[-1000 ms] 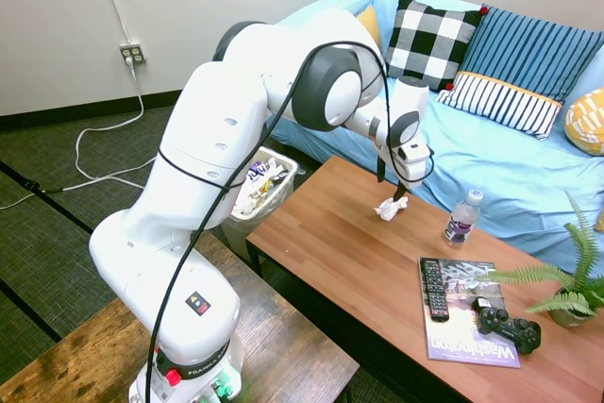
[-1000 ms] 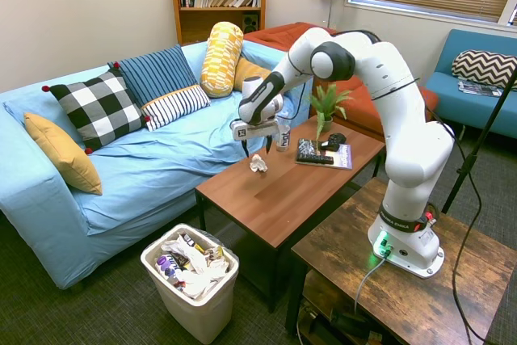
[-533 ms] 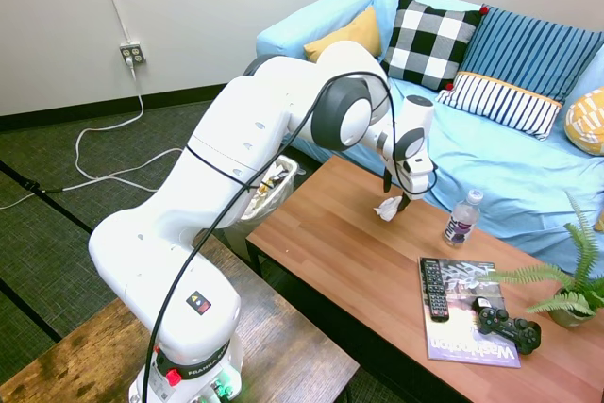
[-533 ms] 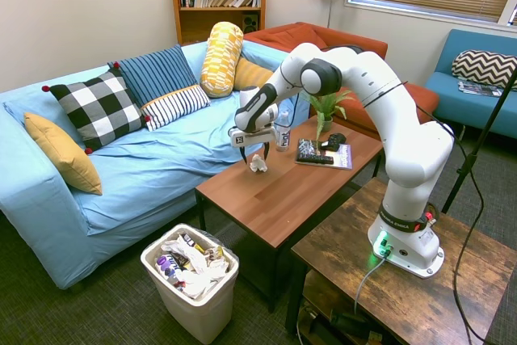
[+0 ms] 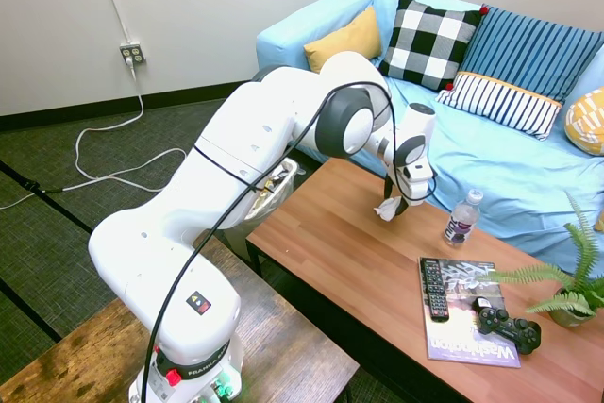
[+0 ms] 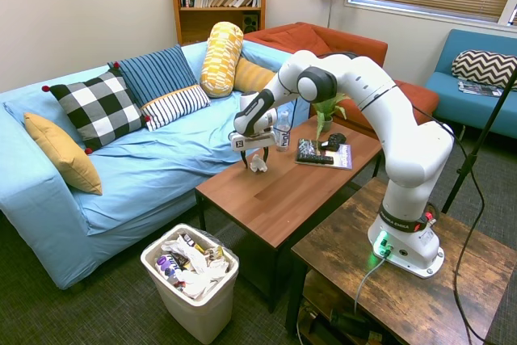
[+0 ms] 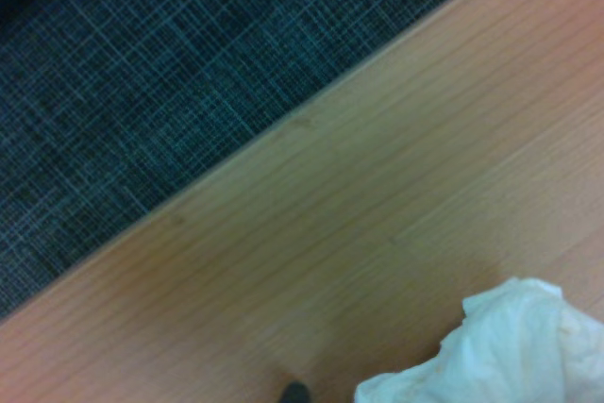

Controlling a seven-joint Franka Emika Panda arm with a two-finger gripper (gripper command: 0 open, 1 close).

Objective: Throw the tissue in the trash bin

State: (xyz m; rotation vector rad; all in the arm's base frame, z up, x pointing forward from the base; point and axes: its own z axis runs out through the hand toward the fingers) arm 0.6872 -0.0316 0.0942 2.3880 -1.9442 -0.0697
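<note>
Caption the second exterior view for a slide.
Gripper lowered around the tissue on the coffee table; trash bin waits below.

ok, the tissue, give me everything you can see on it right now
The tissue is a small crumpled white paper wad, soft-looking with irregular folds. It rests on the wooden coffee table near the sofa-side edge. The gripper is right over it with fingers down around it; they are not pinching it yet. The wrist view shows its creased white edge on bare wood. It is still far from the trash bin.
</note>
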